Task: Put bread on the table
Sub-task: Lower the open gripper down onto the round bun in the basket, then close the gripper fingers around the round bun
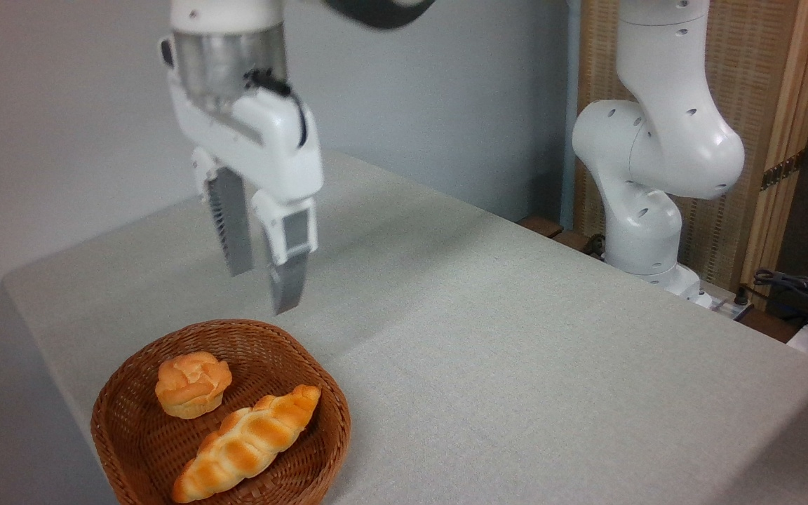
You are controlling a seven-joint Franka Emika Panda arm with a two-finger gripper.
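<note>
My gripper (264,284) hung open and empty above the basket's (130,449) far rim, so I figured the bun (192,384) sat below, slightly left and nearer the camera.

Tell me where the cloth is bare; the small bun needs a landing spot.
The grey-beige cloth-covered table is bare from the round brown wicker basket right to the white arm base. The basket is crowded: the small round golden bun and long braided loaf fill it, below the open pincer.

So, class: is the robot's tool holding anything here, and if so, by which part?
Nothing is held. The tool hangs open and empty above the basket; the bread lies inside it, untouched.
</note>
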